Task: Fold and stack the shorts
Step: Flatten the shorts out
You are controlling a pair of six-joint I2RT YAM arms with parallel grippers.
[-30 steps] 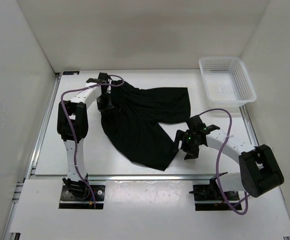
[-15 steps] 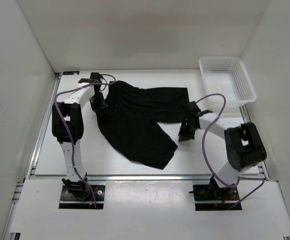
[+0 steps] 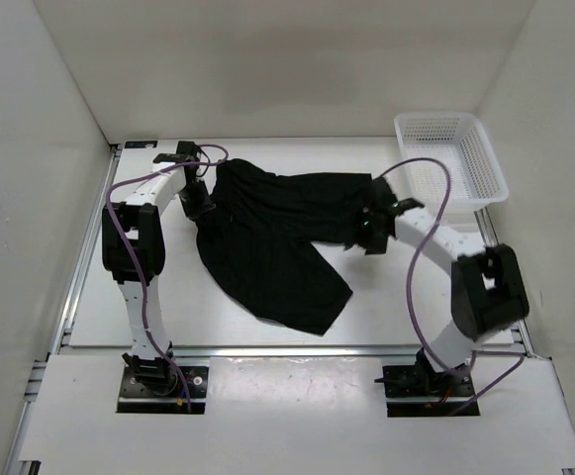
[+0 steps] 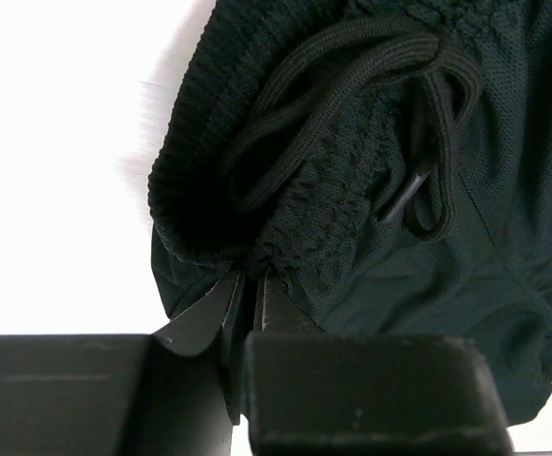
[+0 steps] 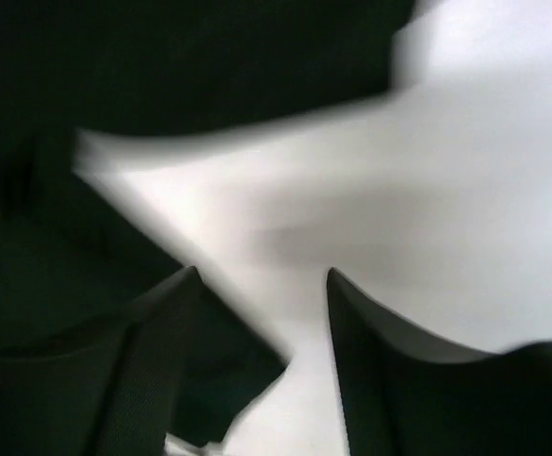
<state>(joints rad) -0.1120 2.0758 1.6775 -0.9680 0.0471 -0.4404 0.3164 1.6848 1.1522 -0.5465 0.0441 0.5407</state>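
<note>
The left pincer is clamped on the waistband of the black shorts, at their ten o'clock edge. The right pincer, fingers apart, hovers at their three o'clock hem.

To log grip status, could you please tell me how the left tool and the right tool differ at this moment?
The left tool is shut, pinching the waistband of the plain black soft-cloth shorts; the right tool is open and holds nothing. The left tool is at the shorts' far-left corner, the right tool at their right-hand edge. Both are at an edge of the same shorts.
</note>
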